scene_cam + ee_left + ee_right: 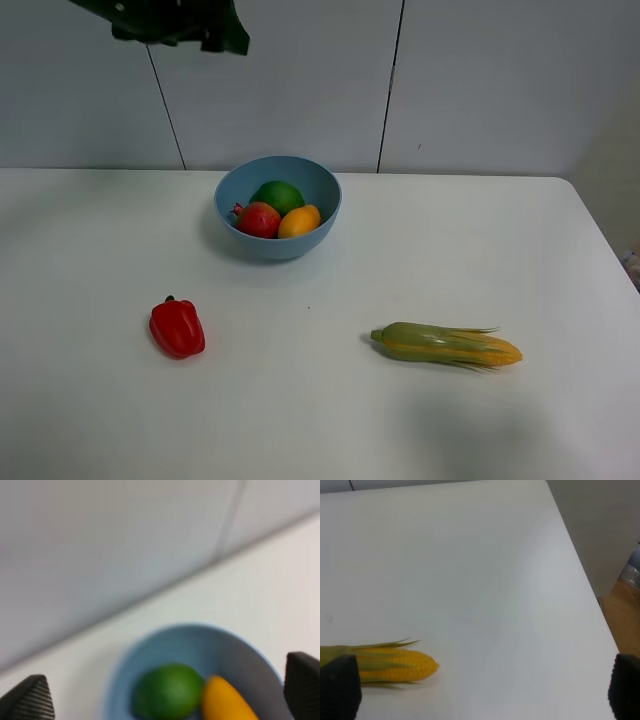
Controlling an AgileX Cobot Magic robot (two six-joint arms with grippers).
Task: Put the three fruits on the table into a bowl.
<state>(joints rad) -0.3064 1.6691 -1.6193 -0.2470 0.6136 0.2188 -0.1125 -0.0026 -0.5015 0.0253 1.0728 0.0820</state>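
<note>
The light-blue bowl (277, 222) stands at the back middle of the white table (400, 420). In it lie the red pomegranate (259, 219), the green lime (278, 195) and the orange-yellow mango (300, 221). My left gripper (180, 25) hangs high above the table's back left, open and empty. Its wrist view shows the bowl (250, 655), the lime (169, 690) and the mango (225, 700) between wide-apart fingertips (27, 700). My right gripper (480, 692) is open and empty above the table's right part; it is out of the exterior high view.
A red bell pepper (177, 327) lies at the front left. A husked corn cob (447, 345) lies at the front right and also shows in the right wrist view (390, 662). The table's right edge (590, 590) drops off to the floor.
</note>
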